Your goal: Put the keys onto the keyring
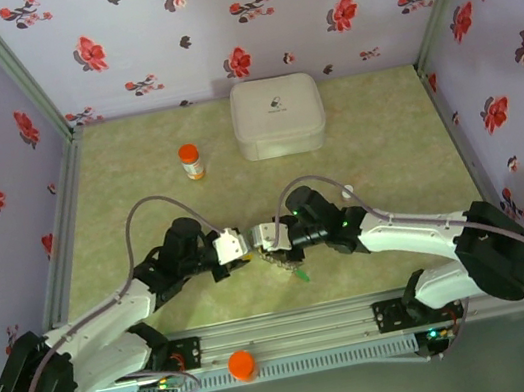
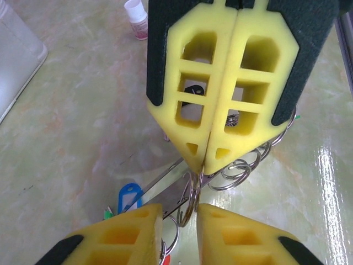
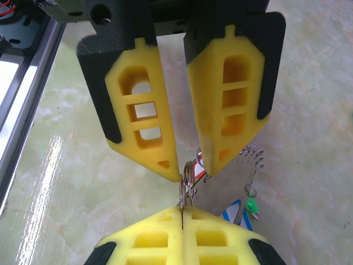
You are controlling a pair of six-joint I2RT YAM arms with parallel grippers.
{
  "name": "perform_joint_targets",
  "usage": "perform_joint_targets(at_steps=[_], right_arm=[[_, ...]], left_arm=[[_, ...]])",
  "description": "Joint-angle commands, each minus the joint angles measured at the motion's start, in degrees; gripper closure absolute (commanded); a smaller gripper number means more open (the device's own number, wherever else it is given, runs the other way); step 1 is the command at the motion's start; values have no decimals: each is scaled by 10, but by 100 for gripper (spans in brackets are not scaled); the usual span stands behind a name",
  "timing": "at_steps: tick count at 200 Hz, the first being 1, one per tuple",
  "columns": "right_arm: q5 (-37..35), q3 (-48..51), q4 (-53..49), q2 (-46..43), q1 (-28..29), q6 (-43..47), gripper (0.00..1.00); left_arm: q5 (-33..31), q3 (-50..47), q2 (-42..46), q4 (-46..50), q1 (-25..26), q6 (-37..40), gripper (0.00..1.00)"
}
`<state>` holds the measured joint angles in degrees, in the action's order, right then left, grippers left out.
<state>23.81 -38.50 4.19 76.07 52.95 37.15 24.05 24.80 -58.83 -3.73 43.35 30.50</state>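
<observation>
My two grippers meet tip to tip low over the mat near the front. My right gripper [image 3: 182,212] is shut on a small silver split ring [image 3: 187,179], seen from the other side as ring [image 2: 191,199]. That ring stands between the parted fingertips of my left gripper [image 2: 181,215], which is open around it. Below hang the keys: a blue tag [image 2: 129,197], a green tag [image 3: 252,207], a red tag [image 3: 199,162] and several more split rings [image 2: 237,168]. The bunch [image 1: 285,258] hangs under my right gripper. The large keyring is mostly hidden behind the fingers.
An orange-capped bottle [image 1: 192,161] stands at the back left, and a white case [image 1: 277,115] at the back centre. A small white-capped vial [image 2: 136,16] stands beyond the right arm. An orange knob [image 1: 242,364] sits on the front rail. Flowered walls close in three sides.
</observation>
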Motion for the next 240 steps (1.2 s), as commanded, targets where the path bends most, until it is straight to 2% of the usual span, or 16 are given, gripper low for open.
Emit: perform_joint_targets(at_steps=[1,60,99,146,199,214,226,240], right_arm=[[-4,-9,-2,-13,6,9,100],[-29,-7,-8,-14,7,15,100],[-53,-7,-32,-14,10,37,100],[-121,3,-53,-17,42,77,100],[-84,-2,-39,-2,65,58,100],[-79,0,-34,1,69,52,97],[-76,-1,-36,1,73,51,91],[-68,-3,-47,1,73,47,77]], left_arm=[[4,19,-6,17,5,15,81],[2,25,3,50,6,27,100],[-9,14,16,40,5,18,100],[-30,6,14,23,6,-1,100],[-30,-16,-6,-79,6,-75,100],[-30,-24,-13,-106,6,-98,100],[-30,-30,-16,-126,6,-112,100],[-29,-36,-17,-143,6,-122,100]])
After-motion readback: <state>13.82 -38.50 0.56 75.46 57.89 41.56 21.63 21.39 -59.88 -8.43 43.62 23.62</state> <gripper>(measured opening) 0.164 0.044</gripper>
